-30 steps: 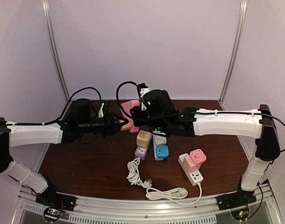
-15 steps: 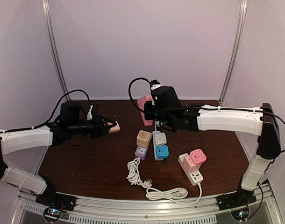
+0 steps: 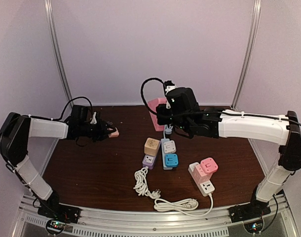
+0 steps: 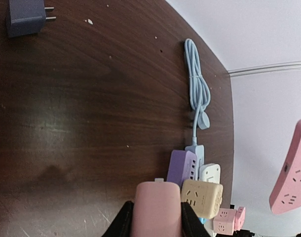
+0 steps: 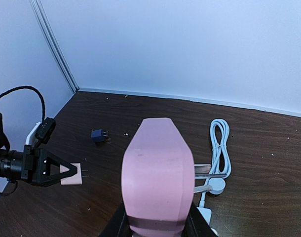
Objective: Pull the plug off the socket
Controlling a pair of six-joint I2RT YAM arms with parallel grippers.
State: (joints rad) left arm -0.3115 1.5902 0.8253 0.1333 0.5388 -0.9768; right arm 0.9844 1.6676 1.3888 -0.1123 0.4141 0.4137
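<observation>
My left gripper [image 3: 109,132] is shut on a small pink plug [image 3: 113,132], held over the left part of the table. In the left wrist view the plug [image 4: 157,207] sits between the fingers. My right gripper [image 3: 164,117] is shut on a large pink socket [image 3: 157,109], lifted above the back middle of the table. The socket is in the middle of the right wrist view [image 5: 158,173]. That view also shows the plug [image 5: 71,174] at the left, its pins bare and well apart from the socket. The socket also shows at the right edge of the left wrist view [image 4: 293,175].
Cube sockets lie mid-table: beige [image 3: 151,146], purple [image 3: 149,160], white [image 3: 169,146], blue [image 3: 170,159], and a pink and white group [image 3: 205,173]. A white cable [image 3: 163,197] lies at the front. A dark blue adapter [image 5: 99,135] and a coiled light cable [image 5: 219,145] lie at the back.
The plug and socket, together a second ago, have come apart. My left arm drew left with the plug. My right arm moved right and back with the socket.
</observation>
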